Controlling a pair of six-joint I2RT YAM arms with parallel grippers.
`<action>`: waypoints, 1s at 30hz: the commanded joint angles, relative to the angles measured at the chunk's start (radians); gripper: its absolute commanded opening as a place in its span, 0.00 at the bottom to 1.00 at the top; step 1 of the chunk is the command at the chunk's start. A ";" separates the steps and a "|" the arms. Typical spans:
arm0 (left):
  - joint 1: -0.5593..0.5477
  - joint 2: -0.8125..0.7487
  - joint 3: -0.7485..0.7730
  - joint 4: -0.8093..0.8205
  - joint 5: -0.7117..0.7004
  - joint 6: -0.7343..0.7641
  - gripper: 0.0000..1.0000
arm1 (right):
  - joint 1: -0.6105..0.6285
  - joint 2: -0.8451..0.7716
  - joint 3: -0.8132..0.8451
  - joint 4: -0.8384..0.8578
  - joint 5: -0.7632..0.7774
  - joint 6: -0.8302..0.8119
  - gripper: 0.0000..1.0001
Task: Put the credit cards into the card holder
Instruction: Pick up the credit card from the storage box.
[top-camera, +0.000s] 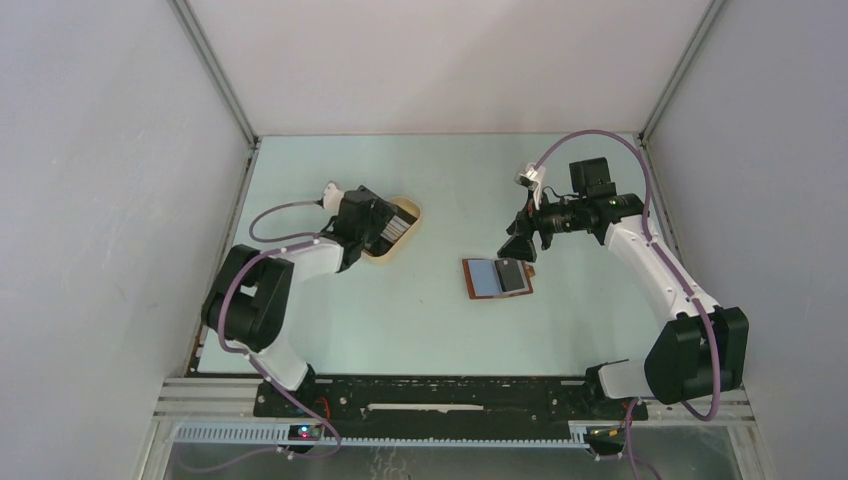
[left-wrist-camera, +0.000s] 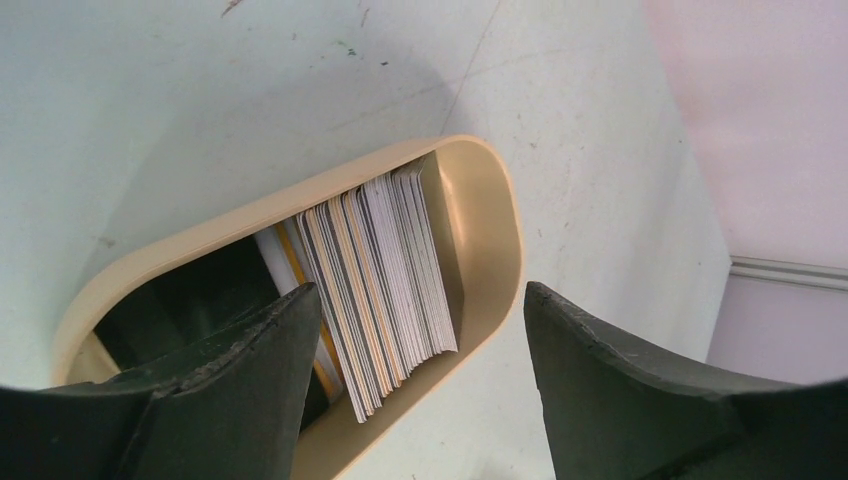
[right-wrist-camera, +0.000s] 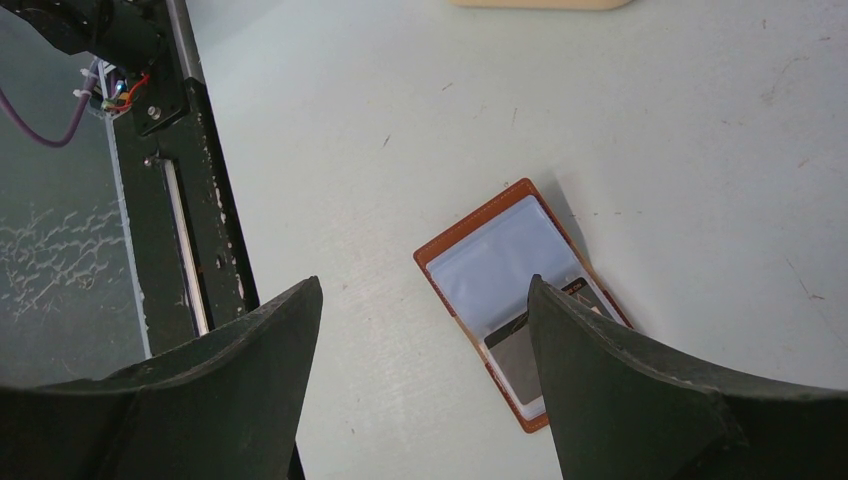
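Cards (left-wrist-camera: 380, 290) are stacked on edge in a tan tray (left-wrist-camera: 492, 230), at ten o'clock from the wallet (top-camera: 497, 277), which is laid open on the table (top-camera: 430, 330). The left gripper (left-wrist-camera: 422, 310) is held over the tray, fingers apart. The right gripper (right-wrist-camera: 425, 300) is held at one o'clock of the wallet, fingers likewise apart.

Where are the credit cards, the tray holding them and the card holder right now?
credit cards (left-wrist-camera: 385, 290), left wrist view, middle of the fanned stack.
tray (left-wrist-camera: 497, 235), left wrist view, rounded end of its rim.
card holder (right-wrist-camera: 495, 265), right wrist view, pale pocket of the open wallet.
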 joint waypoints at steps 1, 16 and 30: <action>0.011 0.010 -0.012 0.113 0.021 0.004 0.78 | -0.005 -0.011 0.003 -0.009 -0.025 -0.017 0.84; 0.027 0.108 0.076 0.145 0.111 0.005 0.79 | -0.005 -0.019 0.003 -0.012 -0.034 -0.022 0.84; 0.066 0.168 0.038 0.356 0.274 0.022 0.80 | -0.003 -0.017 0.003 -0.015 -0.034 -0.025 0.84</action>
